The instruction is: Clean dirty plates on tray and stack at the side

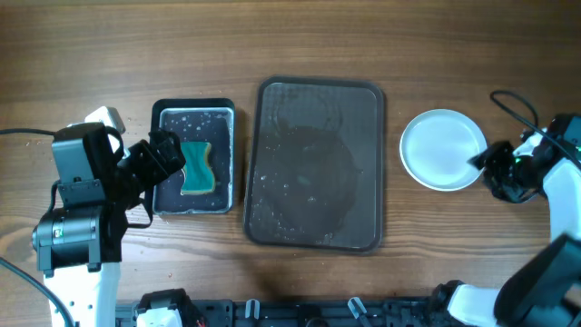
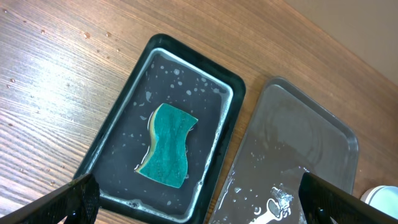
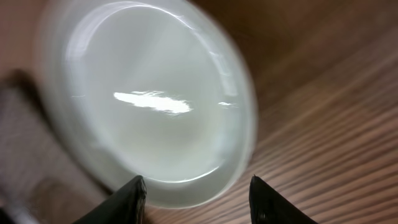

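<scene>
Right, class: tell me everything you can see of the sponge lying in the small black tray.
The sponge is a flat pad with wavy edges. It has a teal scouring face on top, and a pale yellow layer shows along its left edge. It lies face up and lengthwise near the middle of the small black tray, on the wet, droplet-speckled basin floor. It looks intact and unsquashed. Only the tray floor touches it; nothing grips it.
</scene>
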You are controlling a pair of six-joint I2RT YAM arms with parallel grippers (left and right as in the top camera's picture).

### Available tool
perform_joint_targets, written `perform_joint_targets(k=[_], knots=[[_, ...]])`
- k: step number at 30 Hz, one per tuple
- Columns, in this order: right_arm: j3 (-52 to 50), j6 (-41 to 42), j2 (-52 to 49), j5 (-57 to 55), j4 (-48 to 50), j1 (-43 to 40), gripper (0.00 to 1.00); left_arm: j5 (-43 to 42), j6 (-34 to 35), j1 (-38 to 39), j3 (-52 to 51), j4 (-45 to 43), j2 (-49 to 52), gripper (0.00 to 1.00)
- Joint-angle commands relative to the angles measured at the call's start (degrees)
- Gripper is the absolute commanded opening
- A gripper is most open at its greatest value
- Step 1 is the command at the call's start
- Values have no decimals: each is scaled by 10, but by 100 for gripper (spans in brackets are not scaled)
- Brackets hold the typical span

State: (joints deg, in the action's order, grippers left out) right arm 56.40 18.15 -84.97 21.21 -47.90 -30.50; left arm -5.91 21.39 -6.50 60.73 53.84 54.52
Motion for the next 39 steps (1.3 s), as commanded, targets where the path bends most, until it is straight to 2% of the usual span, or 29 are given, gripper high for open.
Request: perform_joint_targets(k=[1, 3, 5, 6, 7, 10, 14, 17, 21, 23, 28, 32, 35, 39], knots=[[49, -68, 151, 156, -44, 57, 54, -5, 5, -2, 9, -2, 0, 100], [49, -75, 244, 221, -68, 117, 54, -5, 5, -2, 9, -2, 0, 100], [49, -72, 327, 238, -87, 183, 56, -5, 5, -2, 9, -2, 0, 100], [49, -65, 356, 236, -92, 207, 70, -5, 5, -2, 9, -2, 0, 100], [49, -51, 390, 231, -94, 235, 100, -5, 5, -2, 9, -2, 0, 100], [49, 18, 460, 223, -94, 275, 100, -5, 5, -2, 9, -2, 0, 100], [49, 121, 508, 221, -99, 277, 100, -5, 5, -2, 9, -2, 0, 100], [49, 3, 516, 158, -90, 277, 100, -5, 5, -2, 9, -2, 0, 100], [35, -245, 537, 151, -71, 290, 100, -5, 5, -2, 9, -2, 0, 100], [-8, -309, 584, 127, -16, 291, 100, -5, 5, -2, 9, -2, 0, 100], [-173, -320, 708, 55, 86, 297, 100, -5, 5, -2, 9, -2, 0, 100], [-310, -318, 794, 57, 150, 297, 100, -5, 5, -2, 9, -2, 0, 100], [-392, -281, 839, 57, 201, 297, 100, -5, 5, -2, 9, -2, 0, 100], [-475, -281, 848, 57, 323, 297, 100, -5, 5, -2, 9, -2, 0, 100]])
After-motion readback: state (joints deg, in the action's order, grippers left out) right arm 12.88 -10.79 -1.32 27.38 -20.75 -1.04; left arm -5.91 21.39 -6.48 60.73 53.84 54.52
